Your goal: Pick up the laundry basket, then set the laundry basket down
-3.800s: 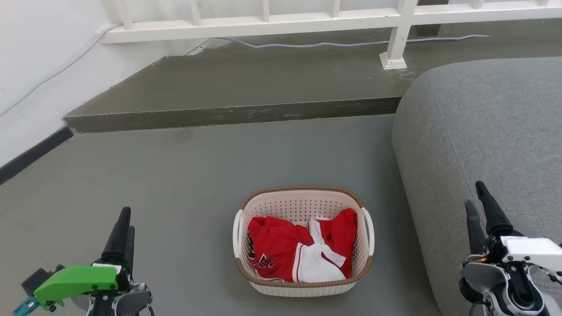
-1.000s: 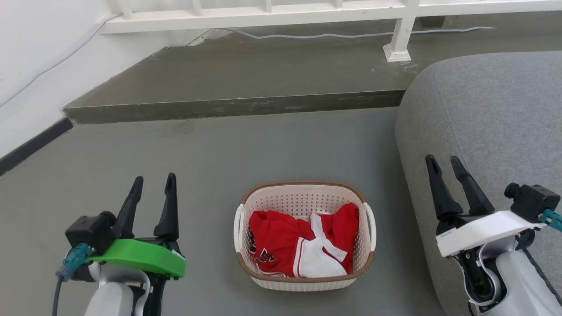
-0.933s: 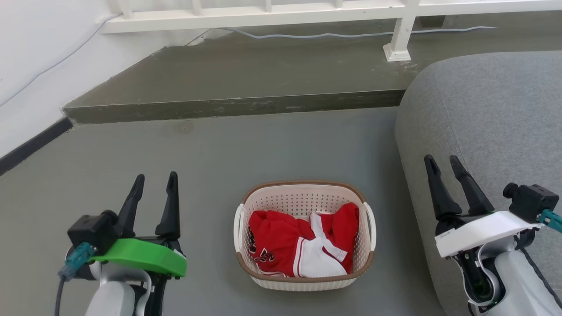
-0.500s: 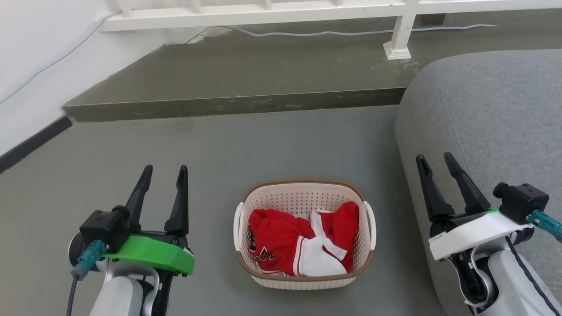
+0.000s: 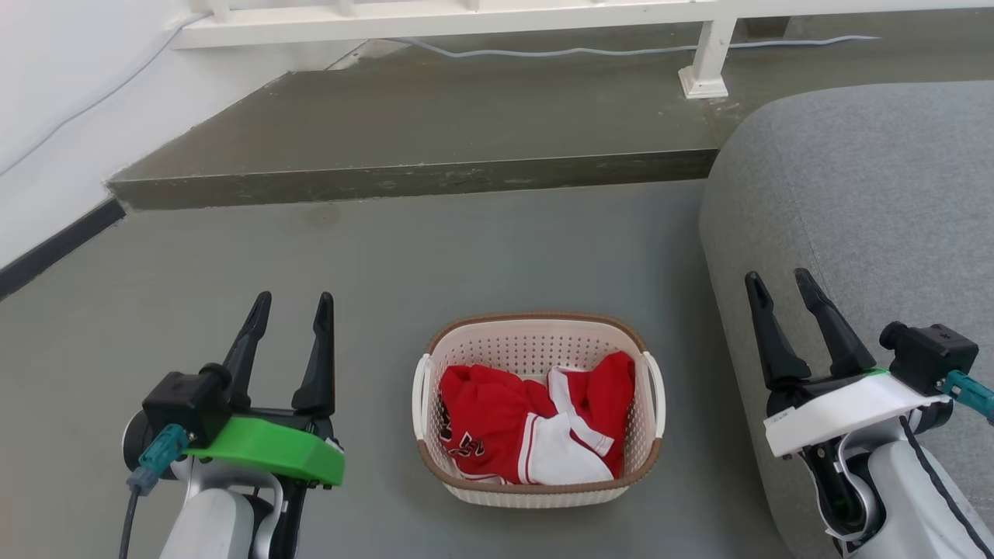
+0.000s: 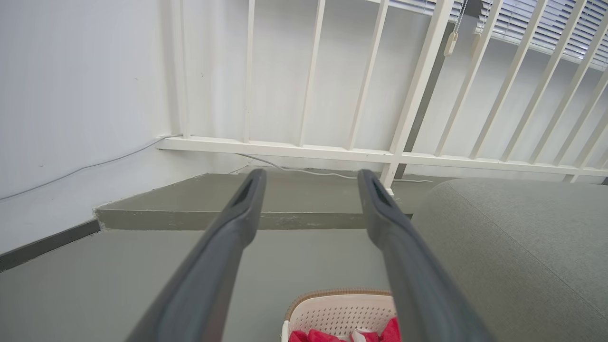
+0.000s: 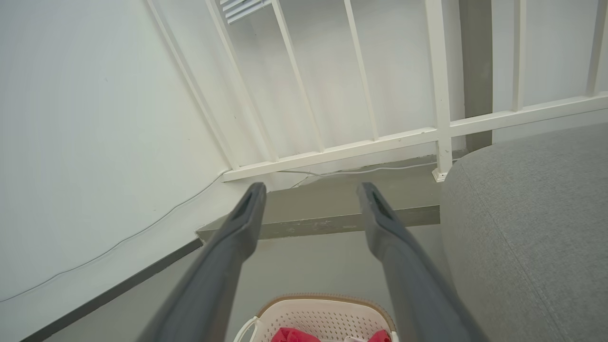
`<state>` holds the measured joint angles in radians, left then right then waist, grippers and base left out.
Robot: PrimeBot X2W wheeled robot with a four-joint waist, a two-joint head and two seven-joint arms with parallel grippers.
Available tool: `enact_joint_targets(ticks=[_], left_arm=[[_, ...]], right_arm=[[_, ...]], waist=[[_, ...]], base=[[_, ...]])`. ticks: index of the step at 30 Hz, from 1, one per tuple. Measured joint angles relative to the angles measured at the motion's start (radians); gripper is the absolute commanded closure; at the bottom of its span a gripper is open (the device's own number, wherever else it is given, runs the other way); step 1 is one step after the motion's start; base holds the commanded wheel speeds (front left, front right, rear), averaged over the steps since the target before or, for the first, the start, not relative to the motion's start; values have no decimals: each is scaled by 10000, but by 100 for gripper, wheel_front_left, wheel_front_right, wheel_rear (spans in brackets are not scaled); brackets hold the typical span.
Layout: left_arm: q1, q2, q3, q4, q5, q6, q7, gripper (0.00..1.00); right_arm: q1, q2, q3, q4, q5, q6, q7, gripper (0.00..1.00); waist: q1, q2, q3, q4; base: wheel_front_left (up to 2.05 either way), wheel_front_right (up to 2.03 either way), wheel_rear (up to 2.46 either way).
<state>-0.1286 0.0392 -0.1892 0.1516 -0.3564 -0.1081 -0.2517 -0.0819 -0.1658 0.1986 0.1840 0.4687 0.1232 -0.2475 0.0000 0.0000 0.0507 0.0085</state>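
The laundry basket point(image 5: 536, 332), cream-white and perforated with a brown rim and white side handles, stands on the grey floor with red and white clothes point(image 5: 528, 435) in it. My left gripper point(image 5: 293, 299) is open, off the basket's left side and apart from it. On the other side, in front of the sofa, my right gripper point(image 5: 779, 278) is open too, touching nothing. The basket's far rim point(image 6: 339, 293) peeks in at the bottom of the left wrist view below the open left gripper point(image 6: 311, 173). In the right wrist view the basket point(image 7: 323, 308) lies below the open right gripper point(image 7: 311, 186).
A grey sofa point(image 5: 870, 202) rises close on the basket's right. Beyond the basket a raised concrete step point(image 5: 419, 182) crosses the floor, with a white railing point(image 5: 466, 15) and a cable point(image 5: 543, 53) behind it. A white wall point(image 5: 54, 93) runs along the left.
Since 3.8 s ago both grippers have risen, turned and drawn closer to the basket's sides. The camera has tipped slightly, shifting the scene up. The basket stays on the floor.
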Motion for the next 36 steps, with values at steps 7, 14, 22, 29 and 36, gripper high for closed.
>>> enact_joint_targets(ticks=[7,14,22,29,36], left_arm=[[-11,0,-36,-88,0,113,-2,0],[-250,0,-102,-90,146,207,-2,0],[-758,-2,-222,25,257,217,-2,0],[-1375,-4,-378,343,324,217,-2,0],[-2074,-12,-451,811,447,217,-2,0]], right_arm=[[-6,15,10,50,-42,0,-2,0],[-158,0,21,58,-209,0,-44,0],[-577,-35,-52,184,-293,0,-46,0],[-1102,-169,-123,537,-295,0,-46,0],[-1670,-165,-148,1200,-240,0,-61,0]], waist=[[0,0,180,-19],[0,0,679,-90],[0,0,1514,-198],[0,0,2346,-263],[1,0,3222,-295]], base=[[0,0,0],[0,0,0],[0,0,0],[0,0,0],[0,0,0]])
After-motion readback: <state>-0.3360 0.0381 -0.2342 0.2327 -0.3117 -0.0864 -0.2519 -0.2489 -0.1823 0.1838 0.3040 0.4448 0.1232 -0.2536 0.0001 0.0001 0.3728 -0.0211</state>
